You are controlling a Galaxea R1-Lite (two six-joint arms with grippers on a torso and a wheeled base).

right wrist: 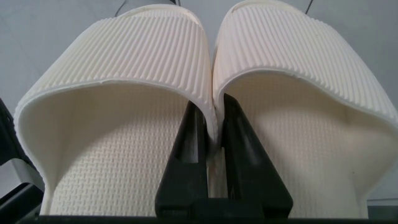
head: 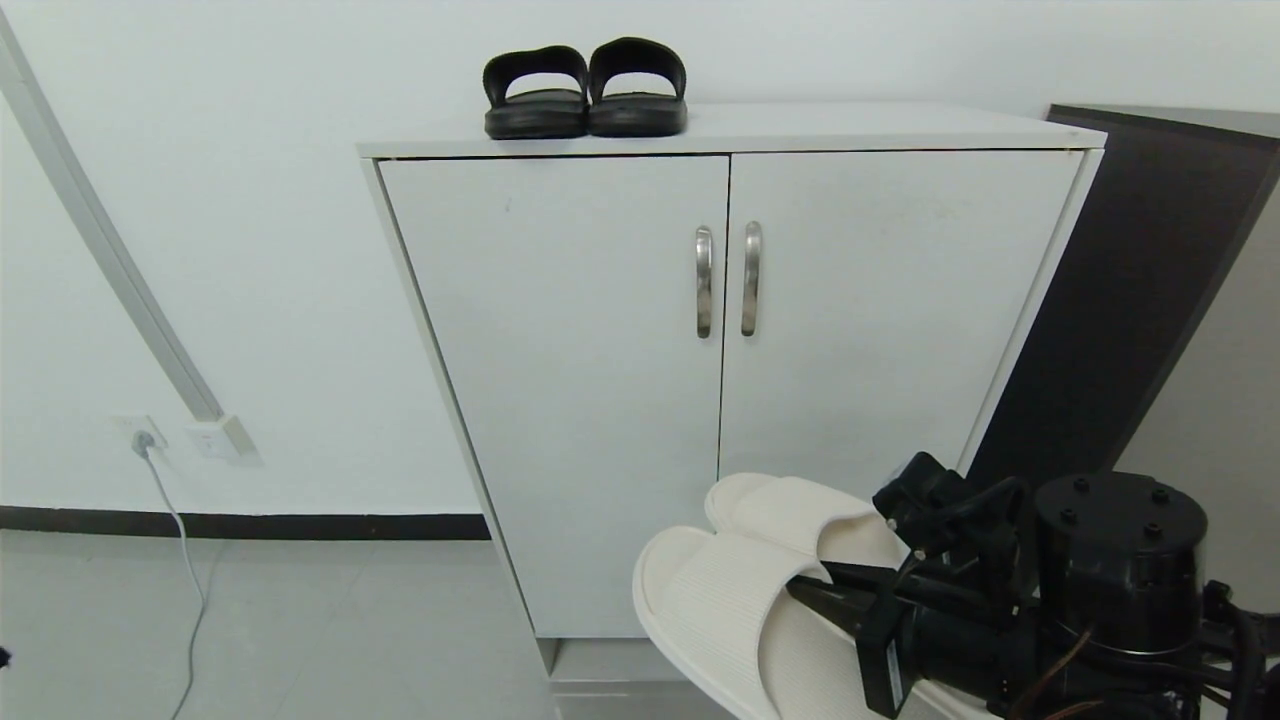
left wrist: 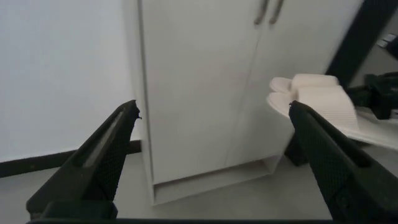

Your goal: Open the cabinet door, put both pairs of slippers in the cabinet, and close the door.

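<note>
A white two-door cabinet (head: 740, 300) stands against the wall, both doors closed, with two metal handles (head: 703, 282) side by side at the middle. On its top sits a pair of black slippers (head: 585, 90). My right gripper (head: 810, 585) is low in front of the right door, shut on a pair of white slippers (head: 740, 590) held together by their inner straps (right wrist: 211, 118). My left gripper (left wrist: 211, 112) is open with nothing between its fingers, and its wrist view looks at the cabinet's lower left corner (left wrist: 155, 186) and the white slippers (left wrist: 323, 102).
A dark panel (head: 1140, 300) leans at the cabinet's right side. On the wall to the left are a slanted conduit (head: 100, 240), a socket (head: 140, 435) and a cable running down to the grey floor (head: 300, 640).
</note>
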